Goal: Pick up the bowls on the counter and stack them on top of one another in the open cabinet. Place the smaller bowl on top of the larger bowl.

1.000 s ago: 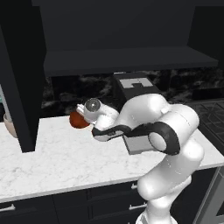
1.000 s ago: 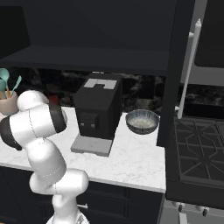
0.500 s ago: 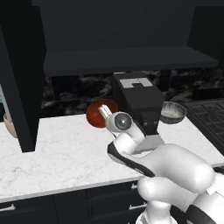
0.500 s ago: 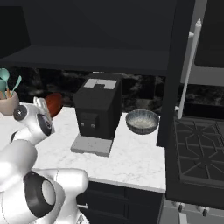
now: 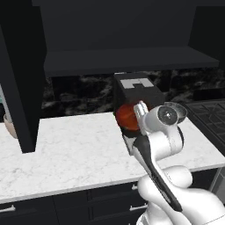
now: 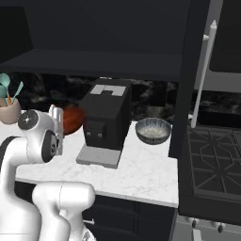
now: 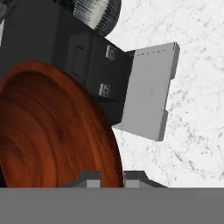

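Observation:
My gripper [image 5: 139, 110] is shut on the rim of the smaller bowl [image 5: 127, 117], glossy red-brown, held tilted in the air in front of the black coffee machine [image 5: 139, 93]. In the hand view the smaller bowl [image 7: 52, 131] spreads across the left side, its rim between my gripper's [image 7: 111, 179] tips. The larger bowl [image 6: 153, 130], grey and speckled, sits on the counter [image 6: 141, 169] right of the machine; its rim [image 5: 181, 107] peeks from behind my wrist. The open cabinet's dark shelf [image 5: 127, 61] runs above the counter [image 5: 66, 149].
The coffee machine [image 6: 106, 120] with its grey drip tray [image 7: 151, 92] stands mid-counter. A tan utensil holder [image 6: 8, 110] sits far left. A dark upright panel [image 5: 17, 88] hangs at the left. The stove [image 6: 212, 164] borders the counter on the right.
The arm has swung right along the counter with the red-brown bowl in its grip, from the left part to in front of the coffee machine. The grey bowl has stayed put.

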